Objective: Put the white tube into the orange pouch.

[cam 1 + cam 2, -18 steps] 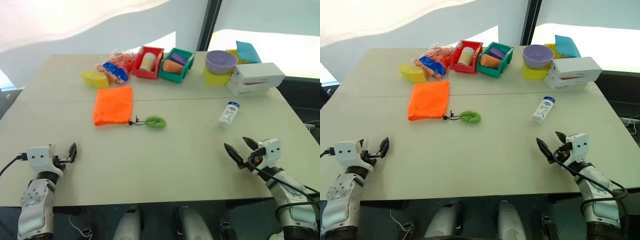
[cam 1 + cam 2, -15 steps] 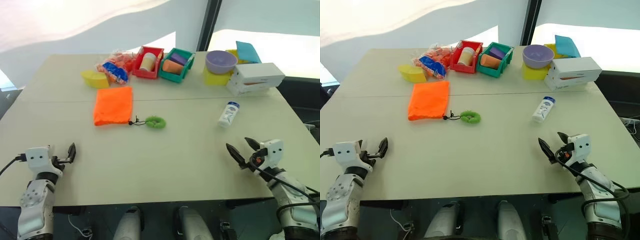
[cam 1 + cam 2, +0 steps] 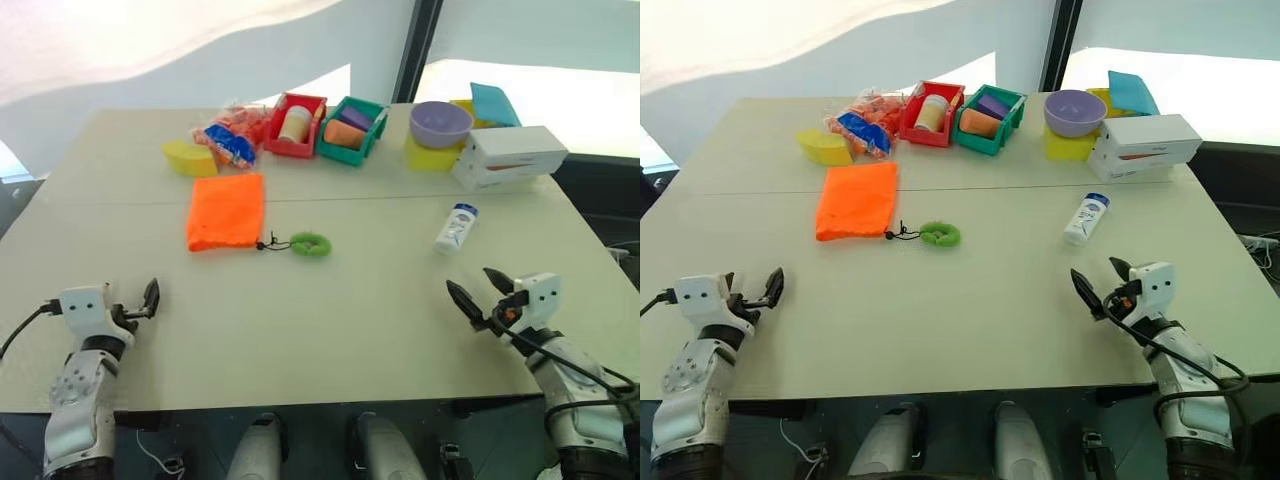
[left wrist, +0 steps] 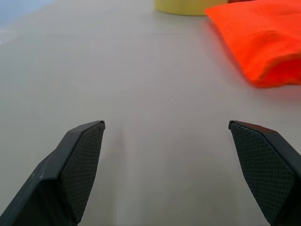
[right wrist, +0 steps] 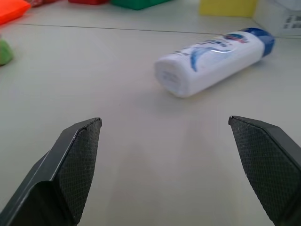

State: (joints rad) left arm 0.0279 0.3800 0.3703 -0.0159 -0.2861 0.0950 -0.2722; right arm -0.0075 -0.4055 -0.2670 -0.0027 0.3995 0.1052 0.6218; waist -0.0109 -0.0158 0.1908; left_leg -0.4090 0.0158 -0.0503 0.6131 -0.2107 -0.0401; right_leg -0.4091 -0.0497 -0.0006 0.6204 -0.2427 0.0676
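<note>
- Two hands sit low over the near edge of the desk [image 3: 330, 340], one at each corner, both pointing away across the top and both empty.
- Left hand [image 4: 167, 172] has its black fingers [image 4: 80, 165] spread wide apart, nothing between them but bare desk; the orange pouch shows ahead of it in the left wrist view.
- Right hand [image 5: 164, 172] is likewise spread wide, holding nothing; the white tube lies just ahead of it on the desk, apart from both fingertips.
- White tube [image 3: 456, 229] lies flat on the right half of the desk, dark blue cap toward the far side, flat end toward the right hand — near a white box [image 3: 510, 157] but not touching it.
- Orange pouch [image 3: 227, 210] lies flat on the left half of the desk, well apart from the tube; its black cord runs out from the near right corner to a fuzzy green ring [image 3: 310, 244] resting just beside it.
- Along the far edge stand a red bin [image 3: 296, 125] with a cream cylinder in it, a green bin [image 3: 352, 130], a crinkly orange-and-blue snack bag [image 3: 230, 135], a yellow wedge [image 3: 190, 158] and a purple bowl [image 3: 442, 122] on a yellow block — all beyond the pouch and the tube.
</note>
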